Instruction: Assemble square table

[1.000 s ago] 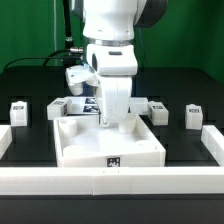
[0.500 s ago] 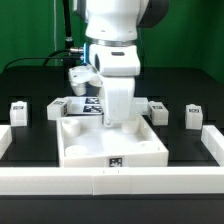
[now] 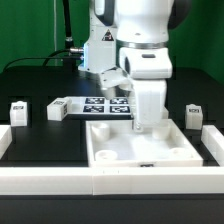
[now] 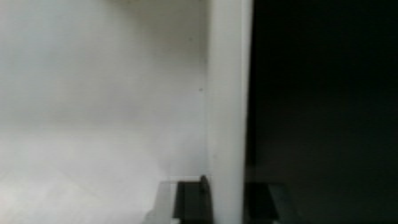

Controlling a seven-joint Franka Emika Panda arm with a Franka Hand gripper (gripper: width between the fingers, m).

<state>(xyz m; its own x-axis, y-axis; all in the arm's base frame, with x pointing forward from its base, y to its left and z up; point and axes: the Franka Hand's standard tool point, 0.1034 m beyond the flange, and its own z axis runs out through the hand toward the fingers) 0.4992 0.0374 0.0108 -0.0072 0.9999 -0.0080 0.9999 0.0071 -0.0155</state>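
Note:
The white square tabletop lies tray-side up near the front rail, toward the exterior view's right. My gripper reaches down onto its far rim and is shut on it. In the wrist view the rim runs as a pale upright strip between my two dark fingers, with the gripper closed around it. Two small white legs stand at the exterior view's left and one at the right. The fourth leg is hidden.
The marker board lies flat behind the tabletop. The low white border rail runs along the front, with short side pieces at the left and right. Black table, green backdrop.
My arm has moved toward the exterior view's right, dragging the tabletop with it by its far rim. The tabletop now sits close to the right side rail.

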